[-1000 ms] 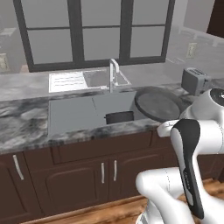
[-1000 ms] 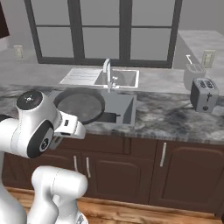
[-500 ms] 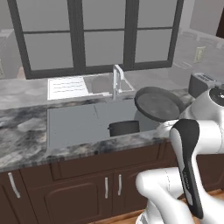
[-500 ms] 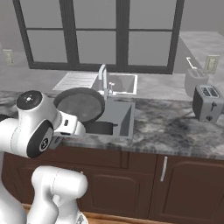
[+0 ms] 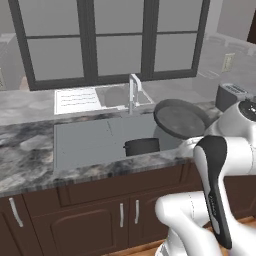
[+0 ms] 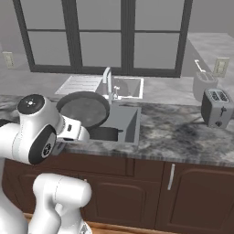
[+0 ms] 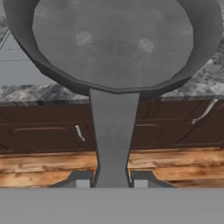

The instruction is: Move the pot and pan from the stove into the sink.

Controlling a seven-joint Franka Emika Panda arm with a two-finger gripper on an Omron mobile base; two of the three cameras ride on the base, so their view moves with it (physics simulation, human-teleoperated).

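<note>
My gripper [image 7: 108,181] is shut on the long handle [image 7: 113,131] of the pan [image 7: 113,39], a shallow round dark-grey frying pan. The pan [image 5: 180,117] is held tilted up on edge above the right end of the sink [image 5: 90,140], its inside facing the arm. From the right base view the pan [image 6: 84,109] hangs in front of the basin [image 6: 130,121]. The dark pot [image 5: 142,146] stands inside the basin, just below and left of the pan, and appears again [image 6: 106,133] under the pan's rim. The stove is out of view.
A chrome faucet [image 5: 132,92] rises behind the basin, close to the pan's far rim. A white drainboard [image 5: 75,99] lies at the back left. A toaster [image 6: 217,107] stands on the marble counter to the right. Dark cabinets run below the counter edge.
The base has moved a little, so the counter and sink sit slightly lower in both base views. The pan stays in my grip, tilted as before; the pot has not moved in the basin.
</note>
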